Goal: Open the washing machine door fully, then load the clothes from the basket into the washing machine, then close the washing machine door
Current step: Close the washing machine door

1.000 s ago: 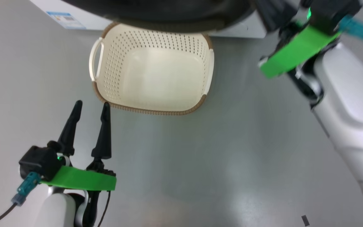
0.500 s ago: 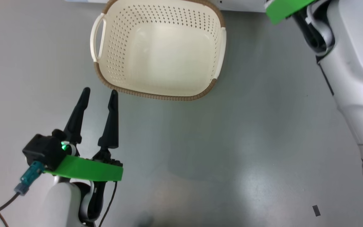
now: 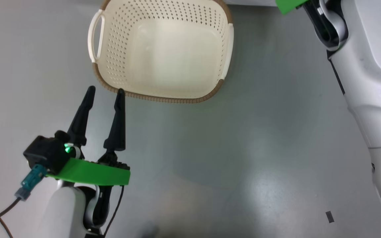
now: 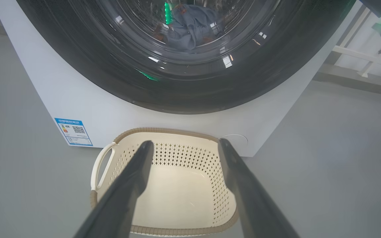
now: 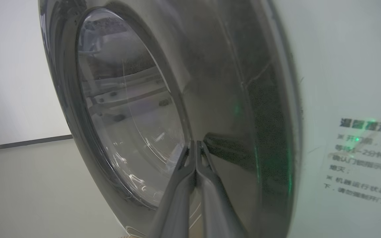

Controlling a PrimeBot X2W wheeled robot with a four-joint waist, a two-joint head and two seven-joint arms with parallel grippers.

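**Door shut over the load, basket at the left fingertips**

Since a second ago the head camera has tipped. The basket [image 3: 164,98] now meets that view's top edge, where the door's dark rim overhung it before. The basket's long axis runs crosswise to the left gripper [image 3: 106,90]'s fingers. It has a white handle at each end, sits open side up, and lies parallel to the front of the washing machine [image 4: 111,112] just beyond it.

The left gripper's fingers are spread wide and hold nothing, their tips just short of the basket's near brown rim. The right gripper [image 5: 196,142] has its fingers pressed together and empty. Its tips are at the glossy black rim of the washing machine door [image 5: 227,82], beside the glass bowl — contact cannot be told.

The basket's cream floor and perforated walls show all round. Behind the door glass, blue-grey clothes [image 4: 193,26] lie in the drum.
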